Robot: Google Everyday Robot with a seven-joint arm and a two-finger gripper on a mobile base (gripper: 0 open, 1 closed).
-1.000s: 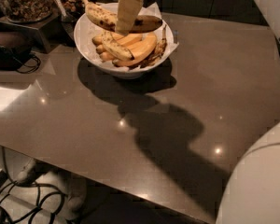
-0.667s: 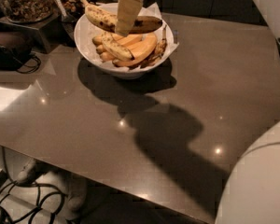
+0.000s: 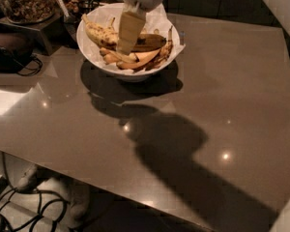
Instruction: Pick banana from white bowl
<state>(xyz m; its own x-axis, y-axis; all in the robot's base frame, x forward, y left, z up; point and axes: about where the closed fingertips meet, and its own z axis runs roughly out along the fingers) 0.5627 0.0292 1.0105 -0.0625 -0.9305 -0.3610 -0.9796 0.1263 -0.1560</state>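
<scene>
The white bowl (image 3: 94,54) stands at the back left of the grey-brown table, lined with crumpled white paper. The freckled yellow banana (image 3: 99,33) lies across it, pointing to the back left. Its right half is dark brown, and plain orange-yellow pieces (image 3: 137,59) lie beside it. My gripper (image 3: 125,48) hangs down from its white wrist into the bowl's middle, its fingers around the yellow banana's middle. That part of the banana is hidden behind the gripper.
A jar of nuts (image 3: 25,1) and a dark device with a cable (image 3: 8,47) stand left of the bowl. The table's (image 3: 208,105) front edge runs across the lower left, with cables on the floor below. My white body (image 3: 287,219) just shows in the lower right corner.
My gripper has come down lower into the bowl, and its white wrist now shows at the top. The freckled banana has come down too.
</scene>
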